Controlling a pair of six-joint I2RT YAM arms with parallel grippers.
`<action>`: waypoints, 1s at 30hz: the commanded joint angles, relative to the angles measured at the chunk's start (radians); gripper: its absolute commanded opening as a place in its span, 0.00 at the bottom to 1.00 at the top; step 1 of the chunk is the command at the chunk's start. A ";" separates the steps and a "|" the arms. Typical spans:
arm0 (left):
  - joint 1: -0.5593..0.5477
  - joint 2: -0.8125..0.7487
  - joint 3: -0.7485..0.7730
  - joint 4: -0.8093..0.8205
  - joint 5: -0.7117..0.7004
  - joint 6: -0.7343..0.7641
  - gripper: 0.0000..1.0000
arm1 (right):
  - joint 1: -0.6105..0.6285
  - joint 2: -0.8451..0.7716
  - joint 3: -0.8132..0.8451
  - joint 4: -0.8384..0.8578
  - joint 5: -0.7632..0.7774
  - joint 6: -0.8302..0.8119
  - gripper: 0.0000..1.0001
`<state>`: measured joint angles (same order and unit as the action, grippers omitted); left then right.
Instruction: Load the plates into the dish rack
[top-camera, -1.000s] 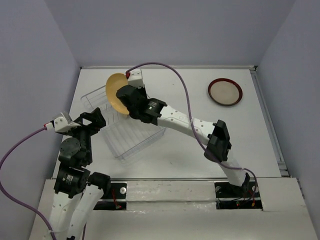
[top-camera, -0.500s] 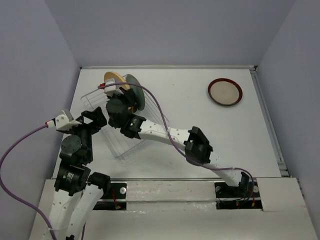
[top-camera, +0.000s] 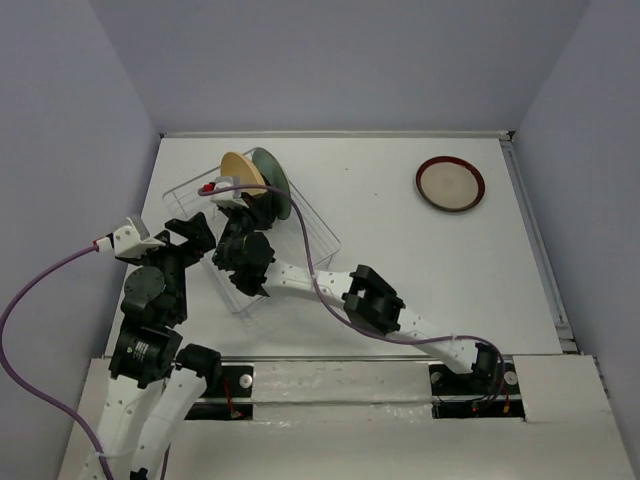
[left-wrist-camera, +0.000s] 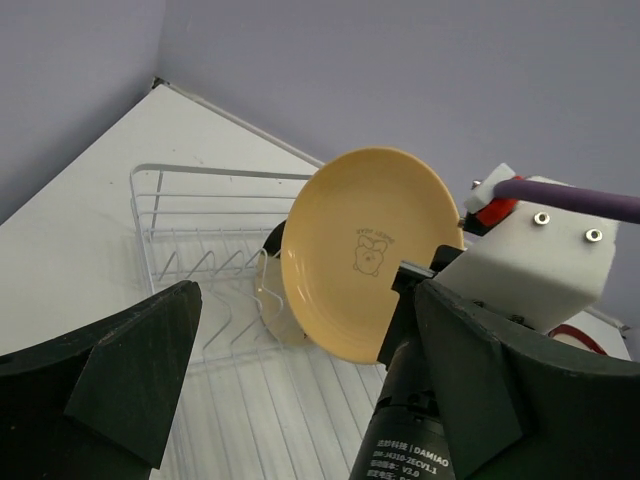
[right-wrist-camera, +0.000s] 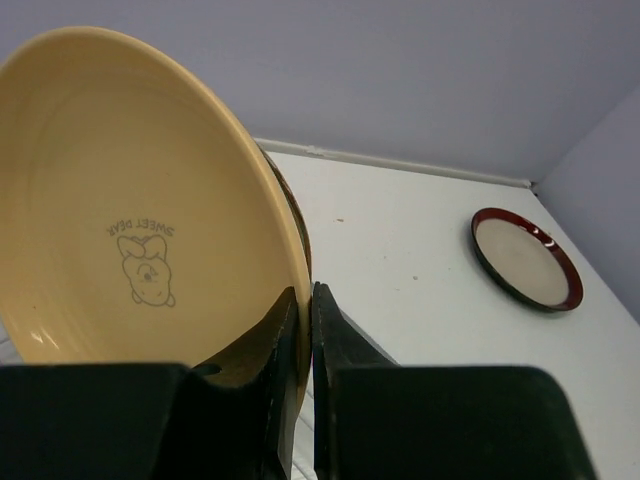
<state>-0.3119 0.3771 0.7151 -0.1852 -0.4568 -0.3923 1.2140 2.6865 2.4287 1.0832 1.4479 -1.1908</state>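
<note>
1. The left gripper (top-camera: 190, 238) is close to the near left side of the dish rack (top-camera: 305, 238). Its two fingers are wide apart and hold nothing.
2. The dish rack is made of thin white wire and sits on the white table (top-camera: 400, 270), turned at a slant.
3. The right arm reaches across the rack from the other side. The right gripper (right-wrist-camera: 303, 300) has its fingers squeezed together on the rim of the orange-yellow plate (right-wrist-camera: 130, 200).
4. This plate stands up on its edge at the far end of the rack. It has a small bear picture in the middle. I cannot tell if its bottom edge touches the wires.
5. Just behind it, a green plate (top-camera: 272, 182) stands on its edge in the rack too.
6. Far off to the right, well apart from the rack, a red-rimmed plate (top-camera: 450, 184) lies flat on the table.
</note>
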 joint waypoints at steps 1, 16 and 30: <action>0.013 0.009 0.038 0.033 -0.016 -0.011 0.99 | -0.034 -0.051 0.034 0.152 0.052 -0.096 0.07; 0.023 -0.004 0.034 0.033 0.001 -0.013 0.99 | -0.034 0.045 0.061 0.058 0.057 0.022 0.07; 0.022 -0.006 0.034 0.032 0.003 -0.010 0.99 | -0.016 -0.010 -0.017 0.073 0.002 0.115 0.43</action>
<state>-0.2928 0.3767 0.7151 -0.1852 -0.4461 -0.4015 1.2053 2.7163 2.4485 1.0916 1.4658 -1.1267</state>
